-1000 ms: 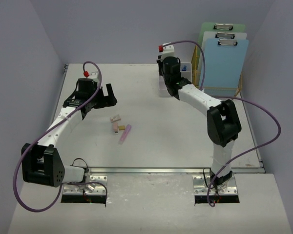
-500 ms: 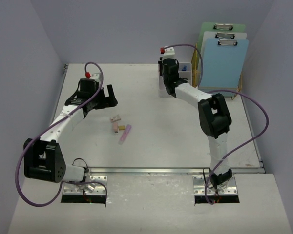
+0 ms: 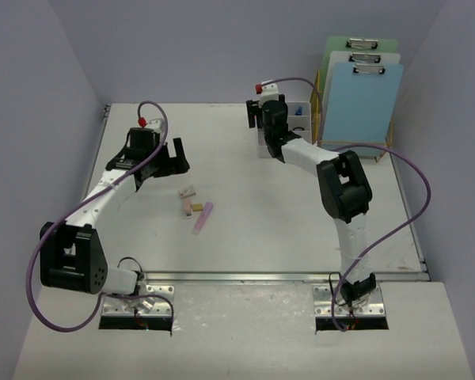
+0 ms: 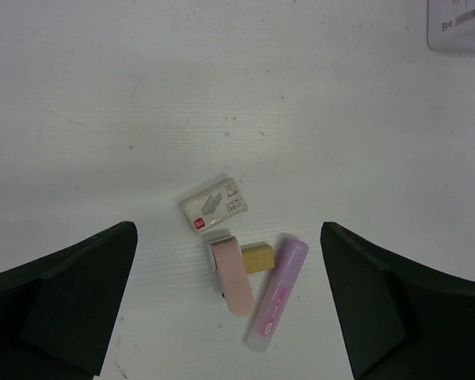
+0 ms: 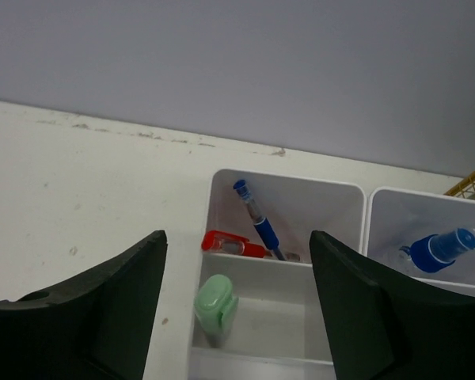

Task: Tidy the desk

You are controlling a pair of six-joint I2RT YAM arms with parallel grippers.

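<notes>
The desk is a wide white top, matte and plain, with a metal rail along its near edge. It lies under both arms and fills the floor between the pale walls. Near the far wall it has some small dark marks.

The left gripper hangs above a small printed packet, a pink piece, a tan block and a purple tube; its jaws stand wide apart. The right gripper, jaws also apart, is over the white organizer.

From above, the right arm covers most of the organizer. The print on the packet is too small for me to read, and a label is cut off at the corner.
</notes>
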